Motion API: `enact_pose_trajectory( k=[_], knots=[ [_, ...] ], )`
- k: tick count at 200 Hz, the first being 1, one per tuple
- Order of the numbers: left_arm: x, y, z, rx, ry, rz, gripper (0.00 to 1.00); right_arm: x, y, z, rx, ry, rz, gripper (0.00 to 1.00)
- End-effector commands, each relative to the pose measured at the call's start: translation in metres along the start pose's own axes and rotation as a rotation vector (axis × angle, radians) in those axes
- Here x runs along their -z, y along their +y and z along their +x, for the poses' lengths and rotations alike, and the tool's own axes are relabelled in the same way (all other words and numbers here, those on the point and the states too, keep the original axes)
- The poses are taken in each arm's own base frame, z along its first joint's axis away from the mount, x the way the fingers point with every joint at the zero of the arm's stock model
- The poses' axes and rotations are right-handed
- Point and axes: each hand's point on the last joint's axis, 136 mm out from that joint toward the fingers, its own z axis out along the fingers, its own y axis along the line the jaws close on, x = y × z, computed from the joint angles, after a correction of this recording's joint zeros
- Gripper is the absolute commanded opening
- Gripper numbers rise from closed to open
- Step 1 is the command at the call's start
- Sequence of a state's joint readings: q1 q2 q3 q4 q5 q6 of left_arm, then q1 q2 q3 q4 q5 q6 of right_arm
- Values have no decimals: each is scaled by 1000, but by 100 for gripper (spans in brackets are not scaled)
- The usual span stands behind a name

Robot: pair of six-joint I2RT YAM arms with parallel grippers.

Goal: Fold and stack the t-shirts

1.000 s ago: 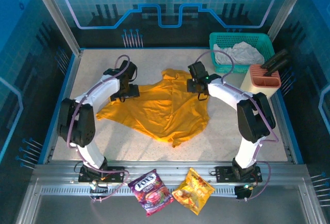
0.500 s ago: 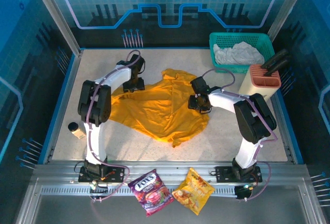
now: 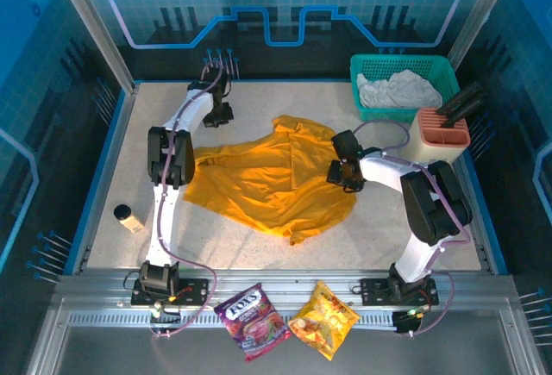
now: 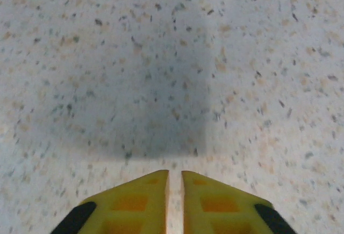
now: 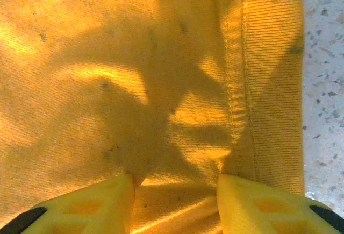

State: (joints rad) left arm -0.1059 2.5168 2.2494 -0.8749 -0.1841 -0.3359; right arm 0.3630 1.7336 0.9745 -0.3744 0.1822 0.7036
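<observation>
The orange t-shirt (image 3: 267,181) lay spread and rumpled in the middle of the tabletop (image 3: 285,99). The right gripper (image 3: 338,173) sat on its right edge, fingers apart with cloth between them beside the stitched hem (image 5: 242,83). The left gripper (image 3: 217,116) hung over bare tabletop near the far edge, clear of the shirt, its fingers (image 4: 140,201) closed to a thin slit around nothing. The whitish t-shirt (image 3: 398,90) lay crumpled in a green basket (image 3: 366,66) at the far right corner, with a beige holder (image 3: 440,134) of dark handles just beside it. A small jar (image 3: 128,217) stood at the left. Two snack packets (image 3: 252,319) lay on the front rail.
</observation>
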Motion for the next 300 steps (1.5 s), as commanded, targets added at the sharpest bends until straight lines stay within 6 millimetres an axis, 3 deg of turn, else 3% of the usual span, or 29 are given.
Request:
enact_pose_trajectory(
  k=[1,10,24,48,63,79,104,128,151,203,271,300],
  knots=[
    [16,-4,14,-28,52,37,14,7,-10,-3,-15,7,29,45],
    [34,-6,14,-27,4,62,17,9,-11,-5,-10,2,29,45],
    [71,-4,14,-12,-81,95,36,11,-12,-8,-5,-3,30,45],
    [128,25,30,38,-142,38,61,14,-10,-13,2,-6,19,45],
    [150,49,49,59,-118,-40,67,16,-9,-13,5,-7,9,46],
    [155,74,73,94,-72,-108,67,18,-7,-13,6,-9,-7,46],
    [141,113,102,236,-18,-115,64,21,-5,-12,9,-13,-26,46],
    [121,130,116,393,28,2,58,27,-3,-12,19,-19,-42,46],
    [111,137,111,490,19,79,56,32,-5,-12,28,-28,-44,46],
    [85,148,88,551,3,64,50,35,-8,-7,27,-29,-51,46],
    [33,154,94,527,101,-13,45,38,-9,-7,30,-28,-47,45],
    [20,155,94,519,122,-27,35,37,-9,-7,32,-21,-44,44]
  ],
)
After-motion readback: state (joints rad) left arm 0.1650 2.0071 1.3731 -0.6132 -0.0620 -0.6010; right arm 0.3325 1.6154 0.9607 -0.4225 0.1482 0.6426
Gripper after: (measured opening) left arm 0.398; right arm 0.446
